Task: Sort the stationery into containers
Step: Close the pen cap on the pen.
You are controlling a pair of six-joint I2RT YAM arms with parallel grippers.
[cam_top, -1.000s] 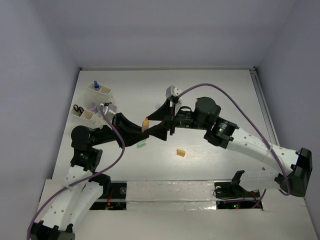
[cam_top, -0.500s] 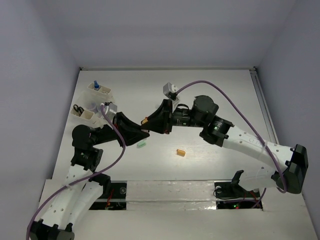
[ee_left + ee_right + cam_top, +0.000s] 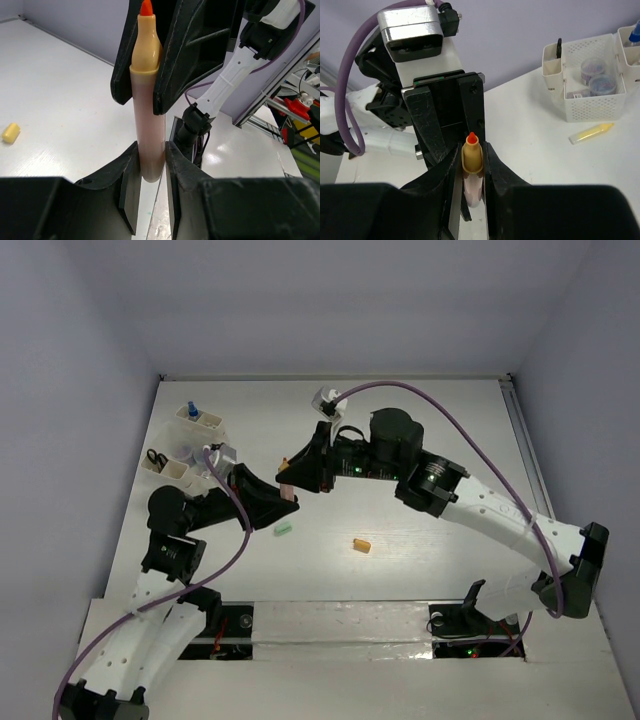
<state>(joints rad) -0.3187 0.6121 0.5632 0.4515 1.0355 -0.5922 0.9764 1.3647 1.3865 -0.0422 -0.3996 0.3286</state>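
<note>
White table (image 3: 450, 440), left hand (image 3: 150, 152) and right hand (image 3: 471, 152) gripping one marker (image 3: 147, 100), two erasers (image 3: 283, 530) (image 3: 361, 545)

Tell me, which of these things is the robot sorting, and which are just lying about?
Part of the job: orange marker, held by the left gripper and right gripper; green eraser; yellow-orange eraser; yellow marker; white bins.
Not part of it: nothing loose, only the robot's purple cable.
</note>
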